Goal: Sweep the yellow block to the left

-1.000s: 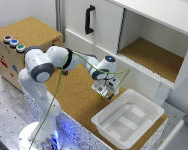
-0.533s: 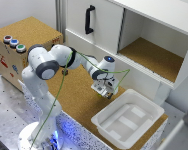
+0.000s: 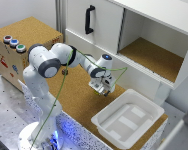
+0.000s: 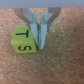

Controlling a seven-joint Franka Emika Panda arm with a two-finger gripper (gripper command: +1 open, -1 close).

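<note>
The yellow block (image 4: 24, 43) sits on the cork surface (image 3: 74, 97), and up close you can read dark letters on it — a "T" on the upper face and an "S" on the face toward the camera. The gripper (image 4: 41, 35) is right beside it, fingers (image 4: 34, 26) pointing down at the cork; the two tips look nearly pressed together with only a sliver between them, and they hold nothing, just sitting against the block's side edge or very close to touching it, too blurry to be sure. In the exterior view the gripper (image 3: 105, 89) hangs low over the cork, near the white tray (image 3: 129, 120), and the block itself is mostly hidden there behind the fingers. A green cable (image 3: 76, 62) runs along the arm (image 3: 49, 60). On the exterior view's left there's a cork-topped box (image 3: 29, 35) with three round buttons (image 3: 14, 43), and behind stands a white cabinet (image 3: 119, 30) with a black handle (image 3: 88, 19) and an open compartment. The box has small marks on its front, unreadable at this size.
</note>
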